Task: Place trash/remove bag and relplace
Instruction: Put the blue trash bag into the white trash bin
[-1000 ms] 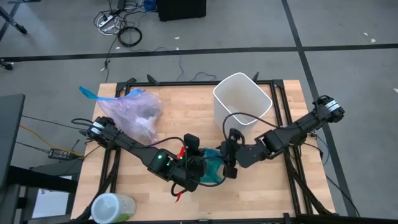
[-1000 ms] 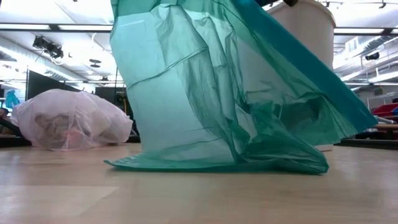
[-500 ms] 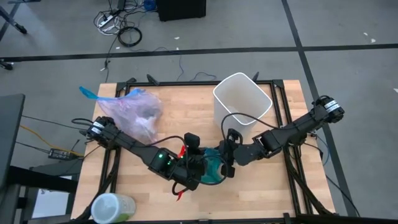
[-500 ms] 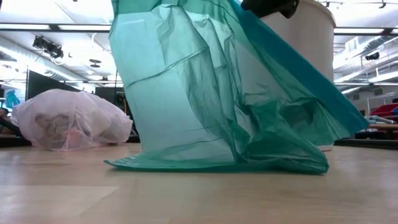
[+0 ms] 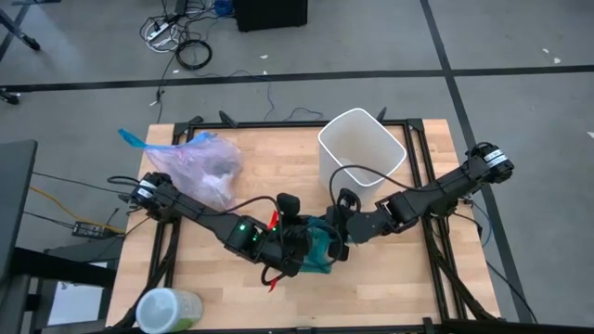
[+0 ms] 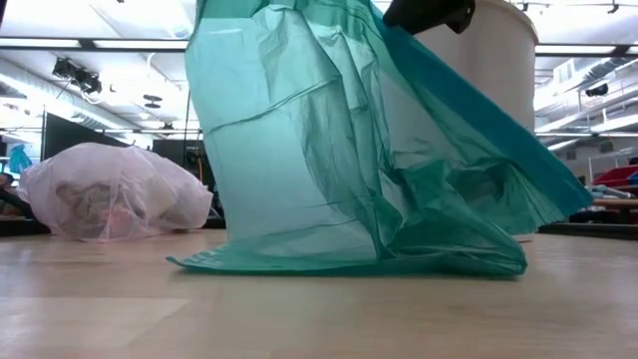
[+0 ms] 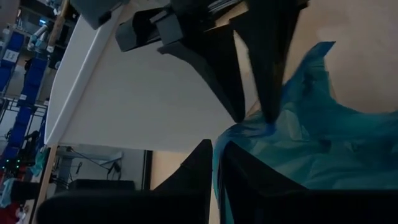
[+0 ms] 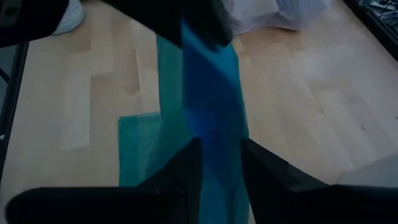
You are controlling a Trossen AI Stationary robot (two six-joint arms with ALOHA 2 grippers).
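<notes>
A teal-green plastic bag (image 6: pixel 329 150) hangs over the table's near middle. My left gripper (image 7: pixel 216 144) is shut on its top. My right gripper (image 8: pixel 221 143) is open, a finger on either side of the bag's blue-teal band (image 8: pixel 214 106), just across from the left gripper (image 5: pixel 308 245). The pale pink bag (image 5: pixel 200 167) lies filled on the table's far left, a blue strip (image 5: pixel 130 139) sticking out of it. Trash (image 6: pixel 95 204) shows dimly through its wall. The white bin (image 5: pixel 362 148) stands upright at the far right. My left gripper pinches the teal-green bag's bunched top (image 7: pixel 219 163) between its two fingers, slanting down from the table's left. The bag hangs below the fingers, and its lower end (image 6: pixel 419 261) lies crumpled on the table. My right gripper's fingers (image 8: pixel 186 165) flank the band; I cannot tell whether they touch it.
A green-and-white tub stands at the table's near left corner. The bin's wall (image 6: pixel 498 90) stands right behind the hanging bag. Bare wood (image 5: pixel 260 162) shows between the pink bag and the bin.
My right gripper has come a little toward my left gripper and the bag's held top, and shows lower in the low view. The bag's upper part has swung slightly sideways, while its lower end has stayed on the table.
</notes>
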